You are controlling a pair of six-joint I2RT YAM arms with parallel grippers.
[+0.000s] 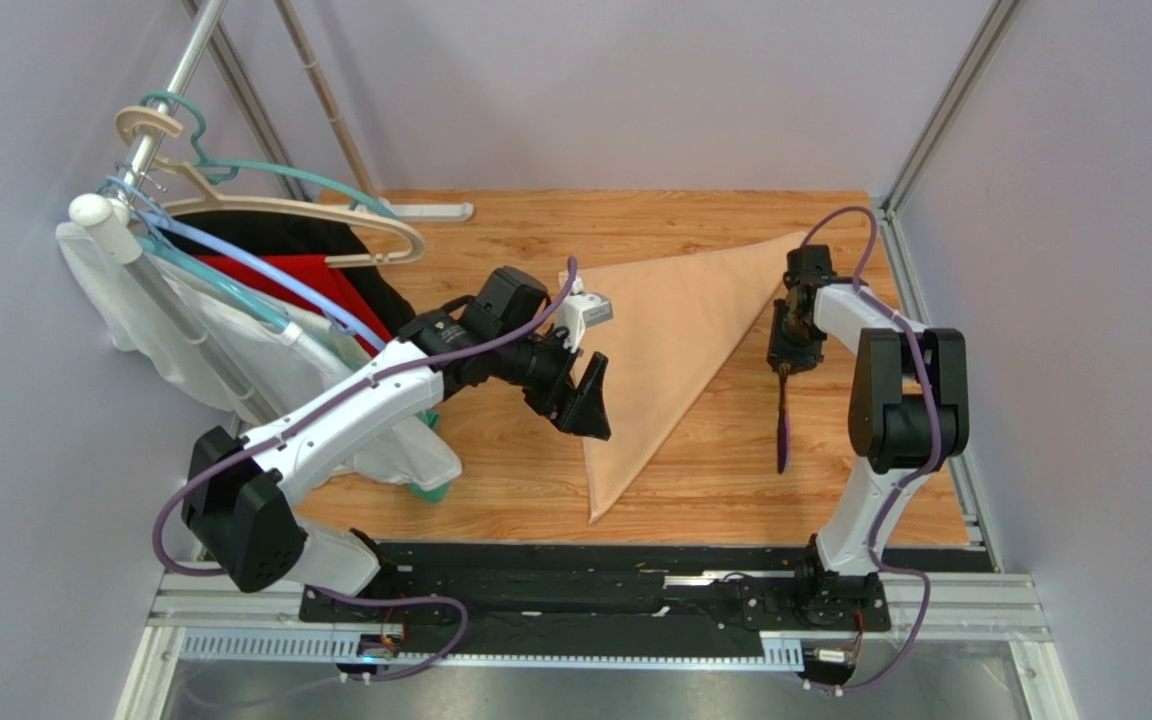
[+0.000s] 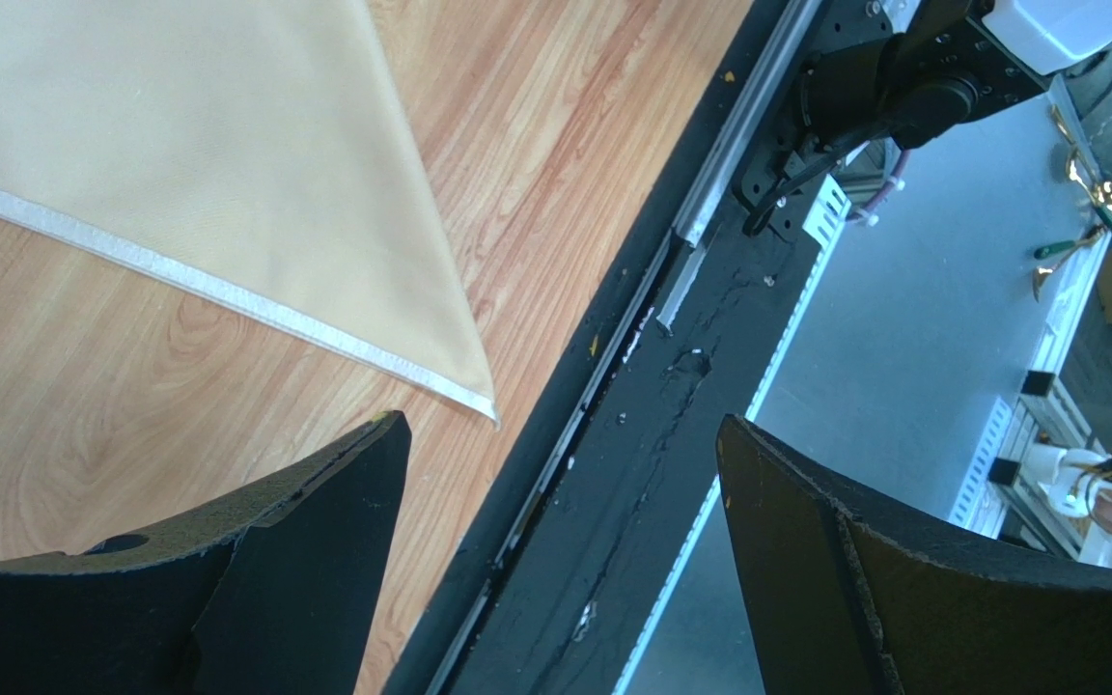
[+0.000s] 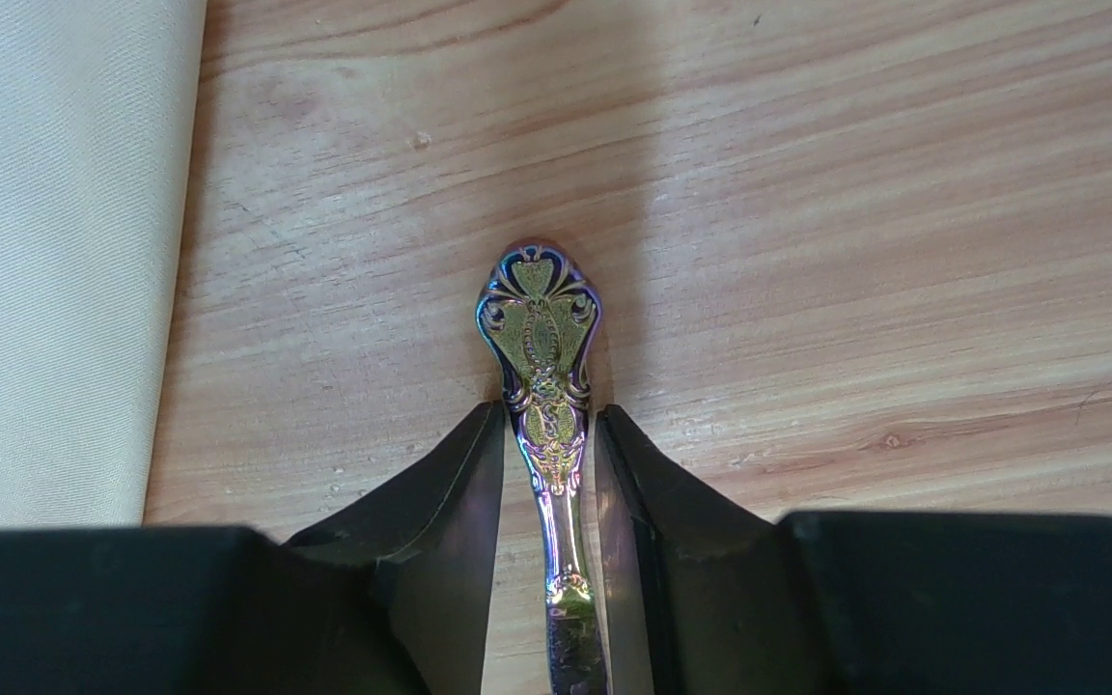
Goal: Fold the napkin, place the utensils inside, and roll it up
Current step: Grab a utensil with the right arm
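The pale peach napkin [image 1: 672, 338] lies folded into a triangle on the wooden table, its long point toward the near edge. It also shows in the left wrist view [image 2: 199, 145] and at the left of the right wrist view [image 3: 40, 261]. My left gripper [image 1: 585, 402] hovers at the napkin's left edge, open and empty [image 2: 562, 420]. My right gripper [image 1: 787, 360] is just right of the napkin, slightly open around the ornate handle of a purple-gold utensil [image 3: 540, 326]. The utensil [image 1: 784, 428] extends toward the near edge. No other utensil is on the table.
A rack at the left holds hangers with white, red and black garments [image 1: 237, 300], close behind my left arm. A black base rail [image 1: 612, 578] runs along the table's near edge. Metal frame posts and walls bound the back and right.
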